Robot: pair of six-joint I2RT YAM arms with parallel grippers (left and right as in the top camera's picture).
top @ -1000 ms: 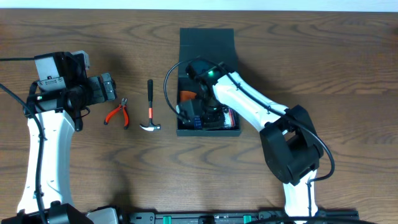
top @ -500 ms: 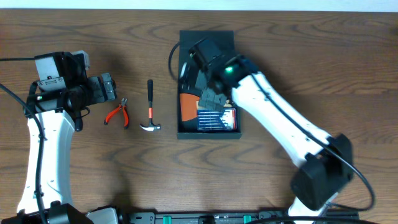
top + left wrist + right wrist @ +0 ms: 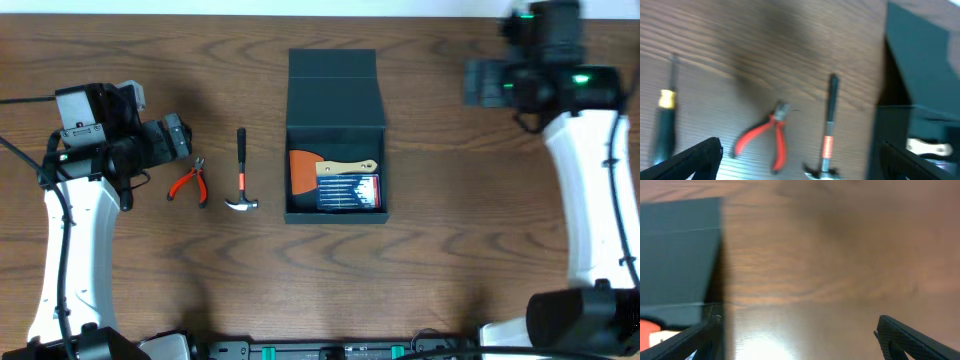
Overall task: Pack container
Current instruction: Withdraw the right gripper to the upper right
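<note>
- Container (image 3: 335, 90) mid-counter, lid folded back for loading; brush (image 3: 330, 167) inside.
- Pliers (image 3: 189, 183), hammer (image 3: 241, 170) just left, handy for left claw (image 3: 800, 150), spread wide, empty.
- Right claw (image 3: 797, 322) by far right corner, agape, empty.

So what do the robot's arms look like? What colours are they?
The left arm and right arm are smooth white tubes with chunky black joints. A thin black cable runs along each, and a small green light glows near each wrist. The left gripper and right gripper are black, each with two flat dark fingers.
</note>
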